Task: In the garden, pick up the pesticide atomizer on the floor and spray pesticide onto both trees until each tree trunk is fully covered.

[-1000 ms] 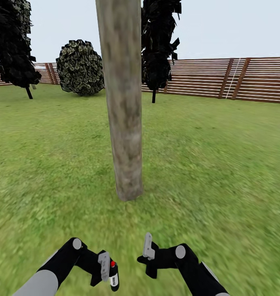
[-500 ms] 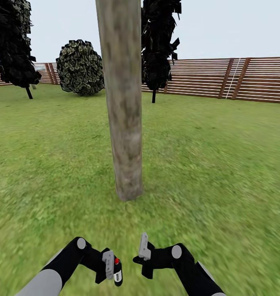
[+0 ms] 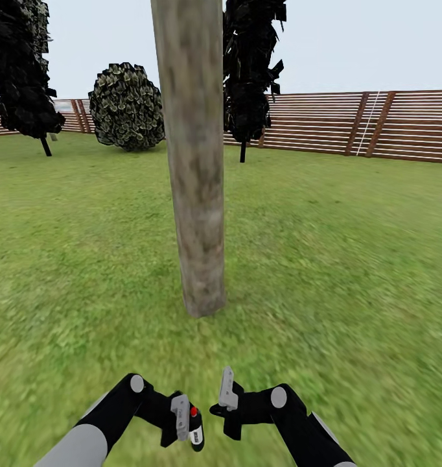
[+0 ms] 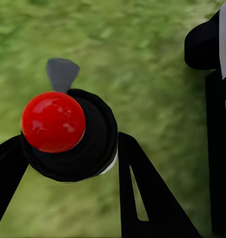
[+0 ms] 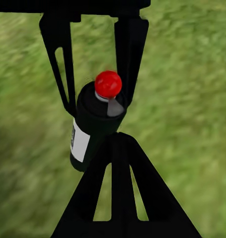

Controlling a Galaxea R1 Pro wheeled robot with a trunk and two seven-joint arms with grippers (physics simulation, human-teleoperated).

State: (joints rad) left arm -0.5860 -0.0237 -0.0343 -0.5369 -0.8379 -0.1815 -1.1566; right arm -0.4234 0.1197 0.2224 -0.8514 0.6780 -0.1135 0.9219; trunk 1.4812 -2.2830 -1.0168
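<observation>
Low at 6 o'clock of the head view: left tool (image 3: 187, 425) pinching the pesticide atomizer (image 3: 195, 429), red top up, lifted off the floor (image 3: 350, 272). Right tool (image 3: 226, 397) beside it, apparently closed and empty, though partly hidden. Tree trunk (image 3: 195, 168) at 12 o'clock, near, showing no visible coating. Pickup done; spraying of both trees judged outstanding.

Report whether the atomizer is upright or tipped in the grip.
Roughly upright. In the head view the pesticide atomizer has its red top up and white label below, held between the left gripper's fingers.
</observation>
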